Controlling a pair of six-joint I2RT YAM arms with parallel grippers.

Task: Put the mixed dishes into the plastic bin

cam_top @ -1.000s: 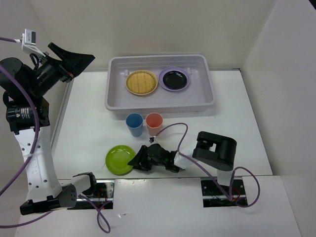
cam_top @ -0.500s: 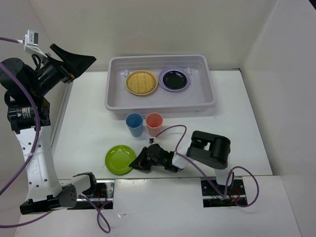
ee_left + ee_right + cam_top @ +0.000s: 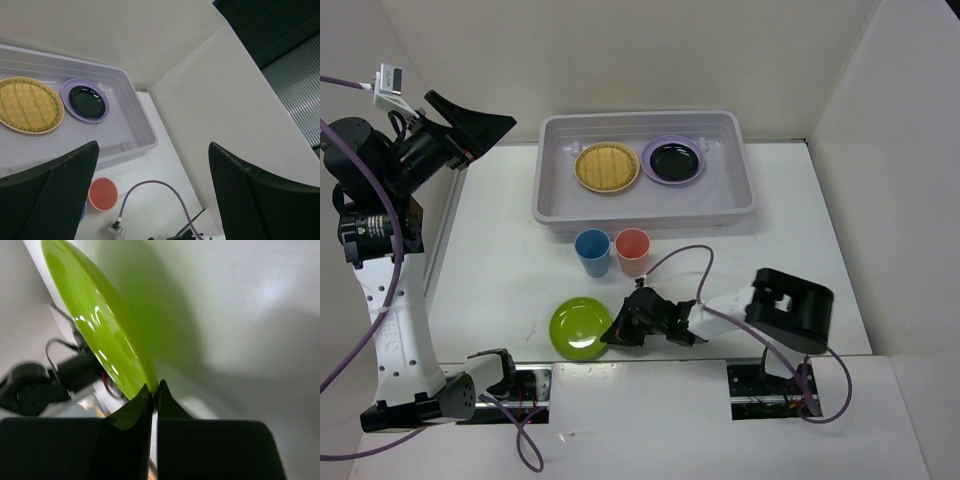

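Observation:
The lime green plate (image 3: 580,327) lies near the table's front edge, and my right gripper (image 3: 617,333) is shut on its right rim. In the right wrist view the plate (image 3: 102,335) is pinched between my fingertips (image 3: 155,390). The blue cup (image 3: 592,252) and coral-red cup (image 3: 633,250) stand upright in front of the plastic bin (image 3: 560,205). Inside the bin lie the woven disc (image 3: 606,167) and the lilac plate (image 3: 672,160) with a black plate on it. My left gripper (image 3: 470,125) is open and empty, raised high at the left; it shows wide apart in the left wrist view (image 3: 152,195).
A purple cable (image 3: 685,262) loops over the table from the right arm. White walls close in the table at the back and right. The left wrist view shows the bin (image 3: 140,132), woven disc (image 3: 30,105) and coral cup (image 3: 103,194) from above.
My right gripper has closed on the green plate's rim and pulled it a little to the right. The right arm's elbow has swung right. The left arm stays almost still.

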